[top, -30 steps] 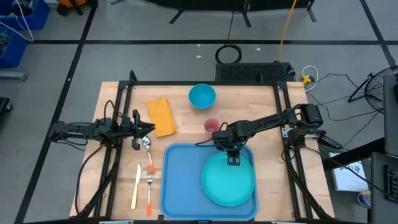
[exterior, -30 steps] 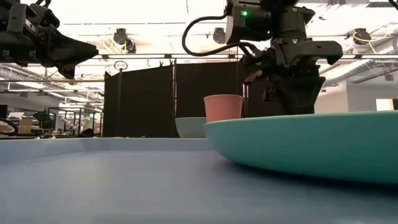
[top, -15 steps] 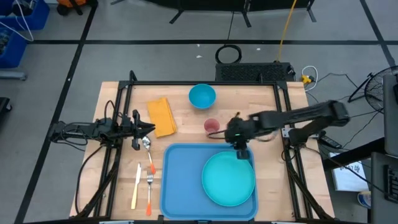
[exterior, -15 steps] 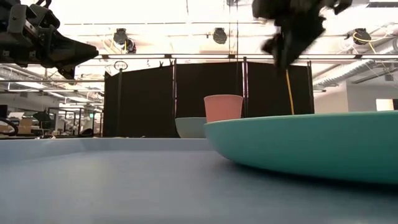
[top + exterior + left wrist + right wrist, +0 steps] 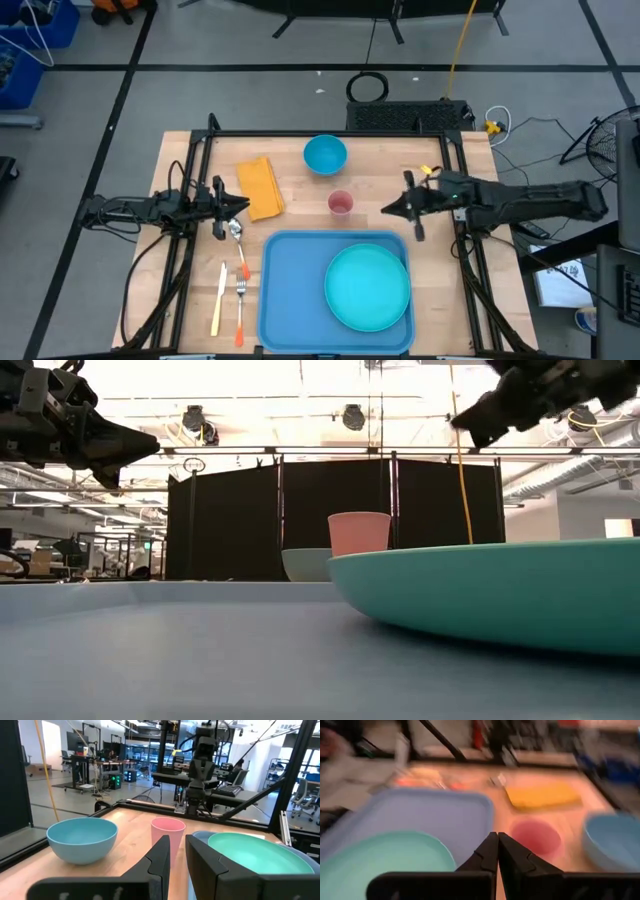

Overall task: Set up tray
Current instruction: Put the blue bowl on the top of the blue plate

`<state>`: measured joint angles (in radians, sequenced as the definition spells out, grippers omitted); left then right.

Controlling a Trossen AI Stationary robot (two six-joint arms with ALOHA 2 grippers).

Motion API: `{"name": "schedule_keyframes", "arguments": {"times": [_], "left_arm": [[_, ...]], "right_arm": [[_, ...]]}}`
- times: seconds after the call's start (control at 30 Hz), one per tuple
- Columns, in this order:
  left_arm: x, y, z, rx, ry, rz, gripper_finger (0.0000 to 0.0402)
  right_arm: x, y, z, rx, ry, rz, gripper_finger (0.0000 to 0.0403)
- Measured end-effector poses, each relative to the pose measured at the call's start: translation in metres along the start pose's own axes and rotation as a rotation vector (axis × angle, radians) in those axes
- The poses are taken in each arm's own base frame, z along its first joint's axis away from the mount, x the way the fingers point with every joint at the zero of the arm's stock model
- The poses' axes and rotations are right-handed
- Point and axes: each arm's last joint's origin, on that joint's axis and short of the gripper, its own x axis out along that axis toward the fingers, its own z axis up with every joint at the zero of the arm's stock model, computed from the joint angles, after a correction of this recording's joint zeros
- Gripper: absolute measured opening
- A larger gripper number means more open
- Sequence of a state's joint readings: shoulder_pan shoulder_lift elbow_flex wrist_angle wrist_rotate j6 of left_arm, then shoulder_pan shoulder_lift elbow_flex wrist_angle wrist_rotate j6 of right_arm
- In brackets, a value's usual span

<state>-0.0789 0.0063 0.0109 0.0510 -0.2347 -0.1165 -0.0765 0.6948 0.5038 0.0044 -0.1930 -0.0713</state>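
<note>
**Tray lies at the near edge, between the two arms; the cup is closest to the right jaws**

The tray lies flat on the worktop at its near edge, with its long axis running left to right between the two arms. The round plate already rests in its right half, and the left half is bare.

The right gripper hovers just beyond the far right corner of the tray, pointing toward the middle of the worktop. Its jaws are closed and hold nothing, as the right wrist view shows. The pink cup stands just in front of these jaws, a little farther toward the left, so I judge the right arm is the nearer one for the cup. The blue bowl is farther back, near the far edge.

The left gripper waits at the left side, above the spoon and beside the yellow napkin; its jaws are almost closed and empty. The knife and fork lie just left of the tray, their long axes parallel to its short side, so the left arm is nearer to them.
</note>
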Motion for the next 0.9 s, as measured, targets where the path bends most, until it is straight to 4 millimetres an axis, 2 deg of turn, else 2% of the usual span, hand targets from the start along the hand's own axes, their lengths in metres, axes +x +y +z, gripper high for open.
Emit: {"name": "schedule_keyframes", "arguments": {"times": [0.13, 0.23, 0.37, 0.47, 0.57, 0.67, 0.9], "left_arm": [[0.0, 0.0, 0.0, -0.001, 0.001, 0.002, 0.0063], [0.0, 0.0, 0.0, -0.013, 0.0, 0.002, 0.0063], [0.0, 0.001, 0.0, -0.073, -0.003, 0.04, 0.0062], [0.001, 0.004, 0.0, -0.109, 0.017, 0.149, 0.0062], [0.004, 0.007, 0.0, -0.074, 0.095, 0.309, 0.0062], [0.011, 0.009, 0.011, -0.056, 0.151, 0.392, 0.0062], [0.044, 0.012, 0.034, -0.01, 0.308, 0.478, 0.0062]], "right_arm": [[-0.001, -0.002, -0.027, 0.002, -0.109, 0.033, 0.0001], [0.002, -0.001, -0.054, 0.004, -0.149, 0.04, 0.0001], [-0.003, -0.001, -0.08, 0.013, -0.257, -0.027, 0.0], [-0.006, -0.003, -0.074, -0.005, -0.342, -0.049, 0.0], [-0.006, -0.006, -0.075, -0.047, -0.328, -0.074, 0.0], [-0.01, -0.009, -0.072, -0.087, -0.359, -0.105, 0.0], [-0.02, -0.012, -0.075, -0.078, -0.336, -0.064, 0.0]]}}
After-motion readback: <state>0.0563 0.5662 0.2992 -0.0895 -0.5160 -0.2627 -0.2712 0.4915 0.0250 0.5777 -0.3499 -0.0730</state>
